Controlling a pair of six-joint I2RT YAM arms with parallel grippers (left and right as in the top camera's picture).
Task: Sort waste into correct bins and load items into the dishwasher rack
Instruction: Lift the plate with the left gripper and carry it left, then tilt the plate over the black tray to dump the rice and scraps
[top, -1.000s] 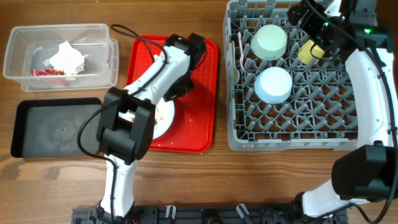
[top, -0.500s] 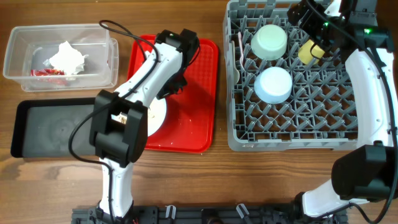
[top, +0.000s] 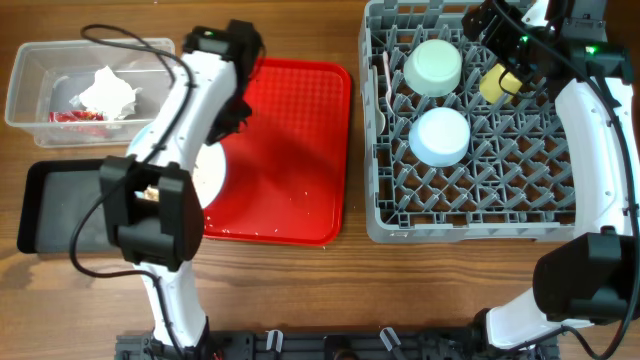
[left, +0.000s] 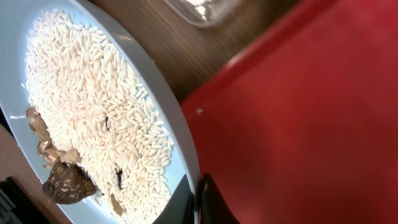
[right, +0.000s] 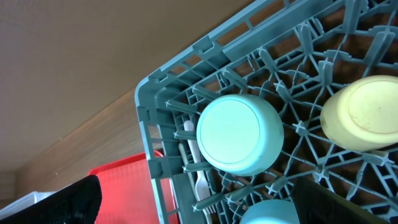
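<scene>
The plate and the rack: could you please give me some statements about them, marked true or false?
1. The left gripper pinches the plate by its rim. True.
2. The plate is clean. False: white grains and brown scraps lie on it.
3. The pale green bowl sits upside down in the rack. True.
4. The napkin lies on the plate. False: it lies in the clear tub.
5. The yellow cup stands outside the rack. False: it is in the rack.
</scene>
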